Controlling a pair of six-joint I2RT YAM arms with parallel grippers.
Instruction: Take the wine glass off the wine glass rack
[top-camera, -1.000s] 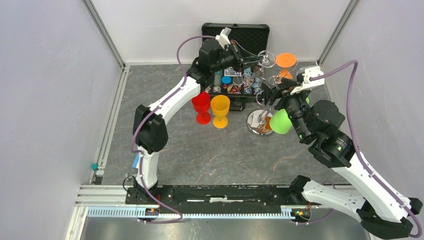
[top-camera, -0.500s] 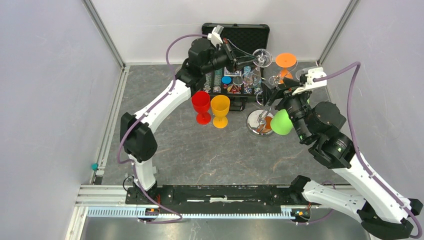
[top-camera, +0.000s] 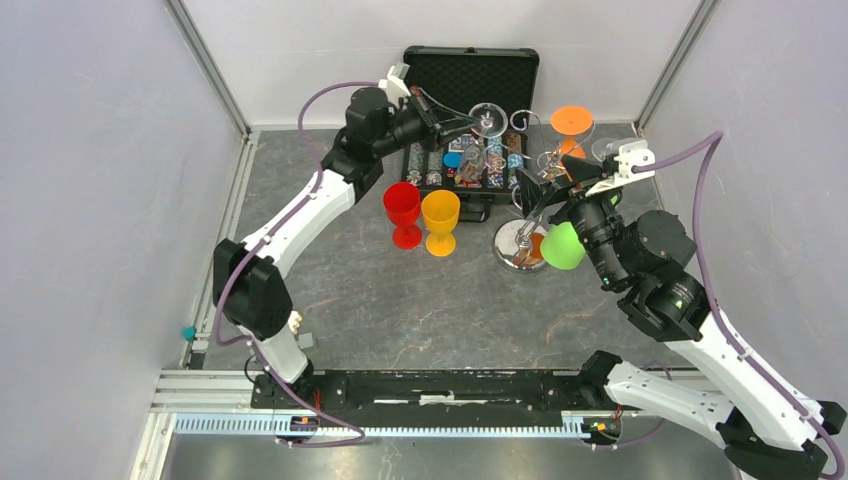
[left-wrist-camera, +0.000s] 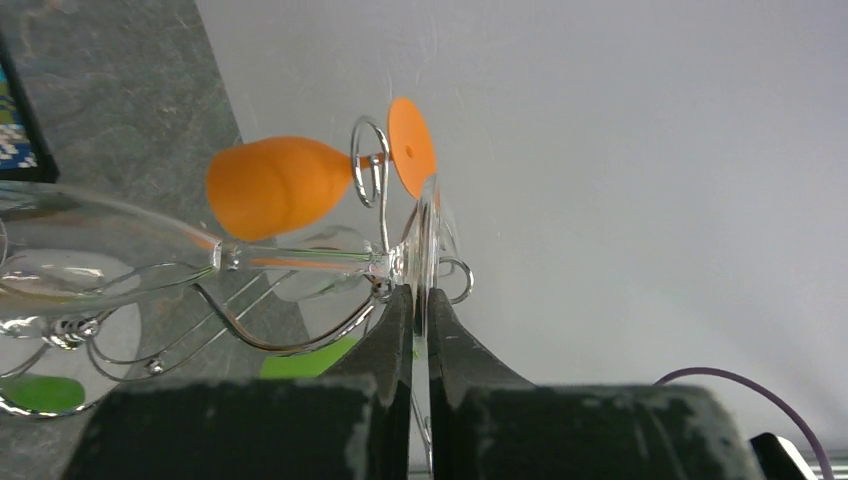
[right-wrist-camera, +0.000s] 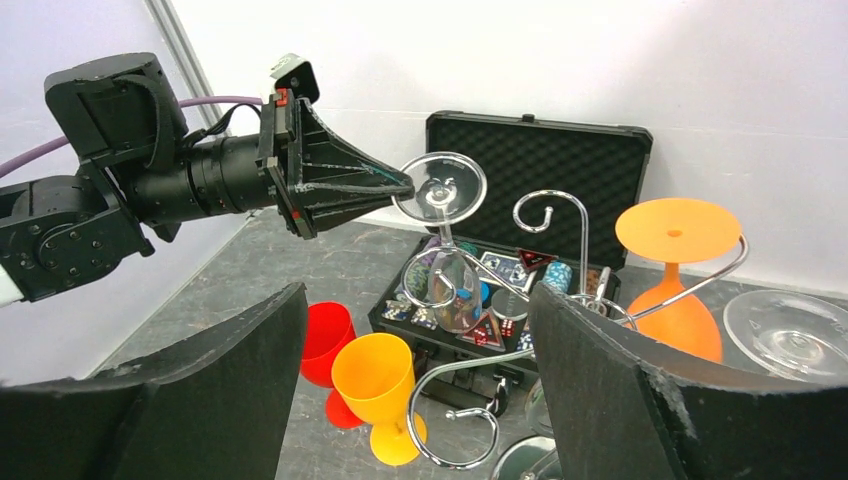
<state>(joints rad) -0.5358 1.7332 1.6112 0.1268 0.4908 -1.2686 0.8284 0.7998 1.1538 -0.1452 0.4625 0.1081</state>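
Note:
My left gripper (left-wrist-camera: 421, 295) is shut on the round foot of a clear wine glass (left-wrist-camera: 300, 260). The glass hangs bowl-down over the open case in the right wrist view, its foot (right-wrist-camera: 440, 187) pinched at the left gripper's tip (right-wrist-camera: 405, 188). It is to the left of the silver wine glass rack (top-camera: 520, 245), near an empty curled hook (right-wrist-camera: 545, 213); whether it still touches a rack arm I cannot tell. My right gripper (right-wrist-camera: 420, 380) stands open beside the rack (right-wrist-camera: 585, 250), holding nothing.
An orange glass (top-camera: 572, 122) and another clear glass (right-wrist-camera: 790, 335) hang upside down on the rack, and a green one (top-camera: 562, 245) hangs there too. Red (top-camera: 403, 212) and yellow (top-camera: 440, 220) goblets stand left of it. A black case (top-camera: 490, 70) with poker chips lies behind.
My left arm has swung left, carrying the clear glass away from the rack's hooks. My right gripper's jaws have spread wider.

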